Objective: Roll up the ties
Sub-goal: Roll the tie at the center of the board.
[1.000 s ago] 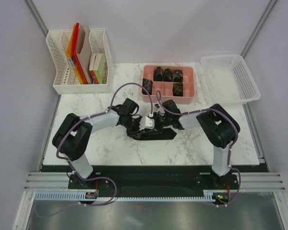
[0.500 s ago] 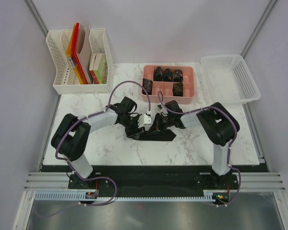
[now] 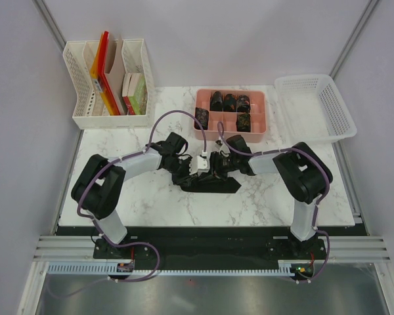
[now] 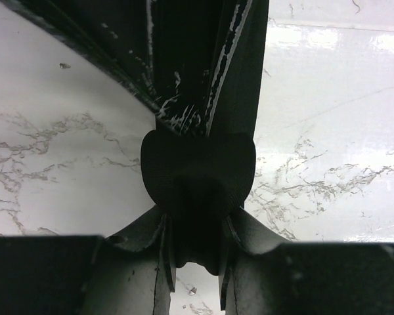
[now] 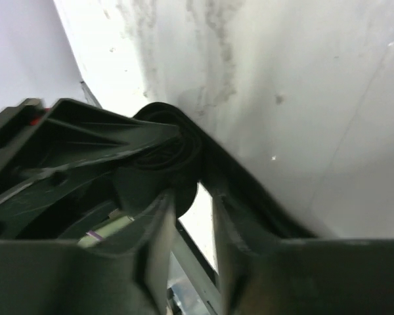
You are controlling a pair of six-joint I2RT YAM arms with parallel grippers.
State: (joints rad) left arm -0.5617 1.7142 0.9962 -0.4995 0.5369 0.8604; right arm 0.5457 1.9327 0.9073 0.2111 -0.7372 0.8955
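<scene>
Left gripper (image 4: pixel 197 223): jaws pinched on the rolled end of a blackish fabric necktie (image 4: pixel 198 164); reads as a grip on the coil's core.
Right gripper (image 5: pixel 192 200): jaws a little apart, light showing between them; tips right up against the same coil, no clamp visible.
Necktie position: mid-table between the 2 grippers, loose tail lying flat on the white marble tabletop (image 3: pixel 118 203).
Handling: judged light, soft and limp; the weave is probably slick, so the coil is likely to spring loose if released. Best hold is across the coil's flat sides, 1 gripper pinning the core, the other feeding the tail.
Nearby: pink plastic compartment tray (image 3: pixel 265 118) just behind, holding about 5 rolled ties (image 3: pixel 228 102).
Further out: white mesh basket (image 3: pixel 315 108) on the right, white file organiser (image 3: pixel 85 92) on the left, both well apart.
In the way: the 2 grippers crowd each other nose to nose, and the tray's near wall is close.
</scene>
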